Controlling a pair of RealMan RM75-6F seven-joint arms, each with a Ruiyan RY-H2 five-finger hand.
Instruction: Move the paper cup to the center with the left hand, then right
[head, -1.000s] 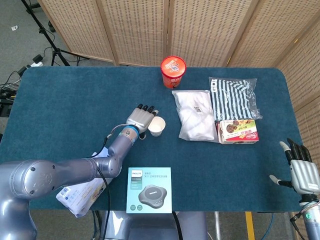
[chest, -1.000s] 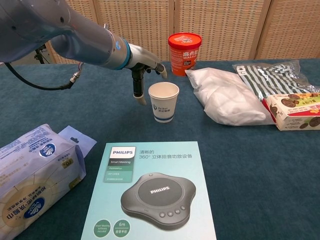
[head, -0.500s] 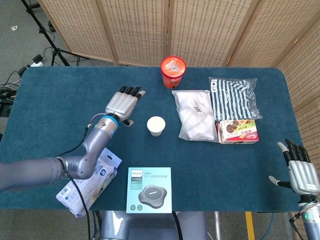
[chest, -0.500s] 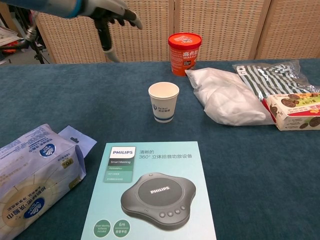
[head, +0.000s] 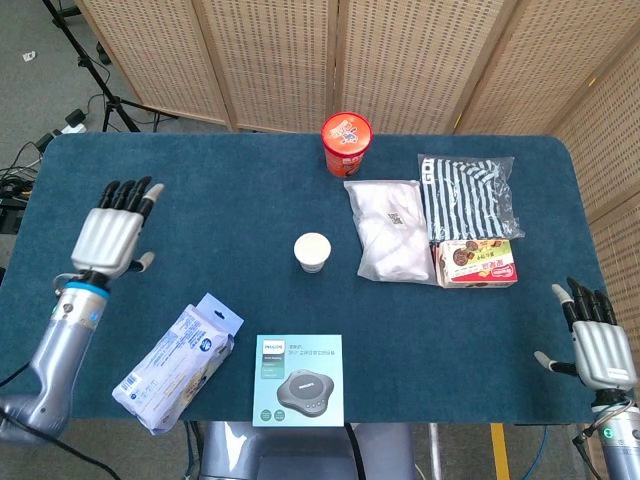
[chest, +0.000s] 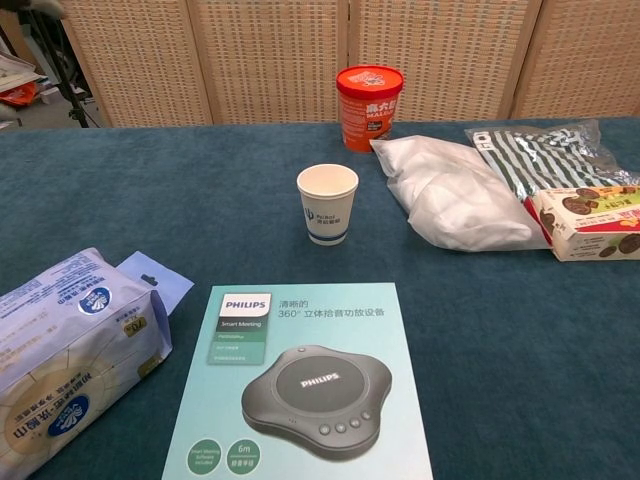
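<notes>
The white paper cup (head: 312, 251) (chest: 327, 203) stands upright near the middle of the blue table, with nothing touching it. My left hand (head: 113, 229) is raised over the table's far left side, fingers spread and holding nothing, well apart from the cup. My right hand (head: 595, 339) hovers past the table's front right corner, fingers apart and holding nothing. Only my left fingertips show in the chest view, at its top left corner.
A red tub (head: 346, 143) stands at the back. A white bag (head: 388, 230), a striped bag (head: 466, 194) and a cookie box (head: 478, 262) lie right of the cup. A Philips box (head: 297, 380) and a blue tissue pack (head: 175, 362) lie at the front edge.
My left hand pulled away from the cup to the far left, almost out of the chest view. The cup stays put. My right hand barely moved.
</notes>
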